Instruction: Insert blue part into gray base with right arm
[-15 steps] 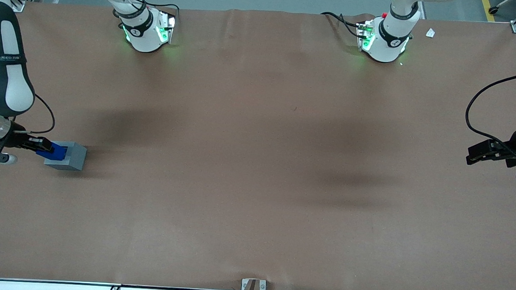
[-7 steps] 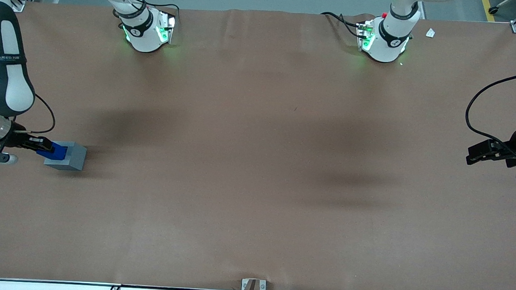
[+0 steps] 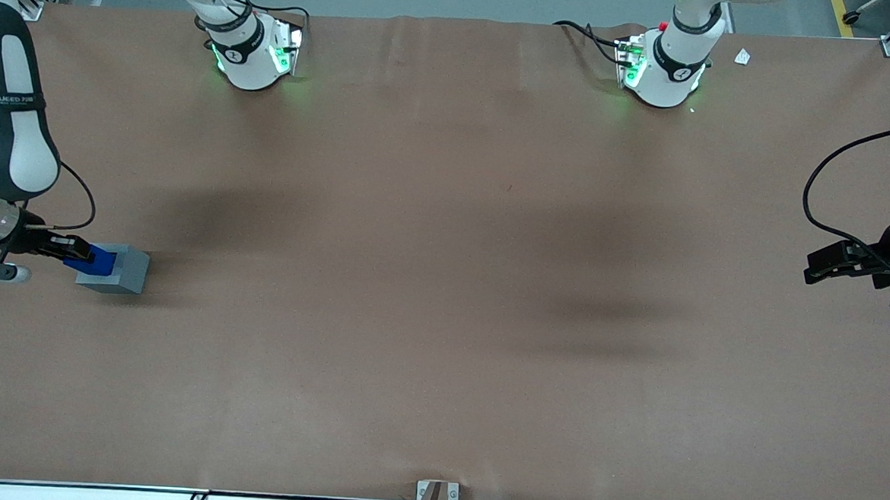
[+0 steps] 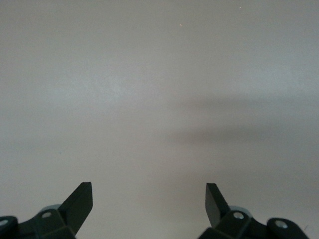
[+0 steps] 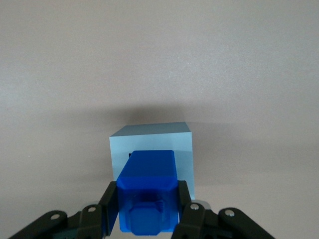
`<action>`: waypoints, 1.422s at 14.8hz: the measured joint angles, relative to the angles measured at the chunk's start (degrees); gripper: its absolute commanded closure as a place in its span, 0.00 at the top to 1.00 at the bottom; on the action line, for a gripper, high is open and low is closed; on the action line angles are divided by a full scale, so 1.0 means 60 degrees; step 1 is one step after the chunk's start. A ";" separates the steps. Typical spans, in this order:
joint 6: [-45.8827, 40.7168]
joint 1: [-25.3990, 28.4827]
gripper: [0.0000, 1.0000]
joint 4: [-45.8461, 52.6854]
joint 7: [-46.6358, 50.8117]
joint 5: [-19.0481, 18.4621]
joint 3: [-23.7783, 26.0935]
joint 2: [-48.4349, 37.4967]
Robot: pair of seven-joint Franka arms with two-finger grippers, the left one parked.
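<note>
Where the front view catches the working end of the tabletop (image 3: pixel 443 280), the right arm (image 3: pixel 6 116) reaches down with its tool (image 3: pixel 72 252) level with the gray base (image 3: pixel 115 269). Blue part (image 3: pixel 92 260) sits between the tool's fingers, over the base's top on the arm's side, overlapping the recess area. Base rests flat on the brown tabletop, toward the working arm's end, well apart from both arm pedestals. Can't tell from this angle how deep the part sits in the recess.

Right wrist view: tool (image 5: pixel 148 206) is closed on the blue part (image 5: pixel 148 194), one black finger (image 5: pixel 110 206) pressed on each side face. Part's stud end faces the camera; its other end points down onto the gray base (image 5: pixel 152 149). Part covers the middle of the base's top, base edges showing on both sides of it. Base's shadow falls on the tabletop (image 5: pixel 159 59) just past it.

Left wrist view: only bare tabletop (image 4: pixel 159 99).
</note>
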 measured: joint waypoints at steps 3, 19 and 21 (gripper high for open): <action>-0.0019 0.0000 0.18 -0.0008 -0.0007 0.0000 0.0001 -0.0006; -0.0076 0.0003 1.00 -0.0272 -0.0039 -0.0005 0.0046 0.0054; -0.0089 0.0005 1.00 -0.0209 -0.0053 -0.0005 0.0064 0.0045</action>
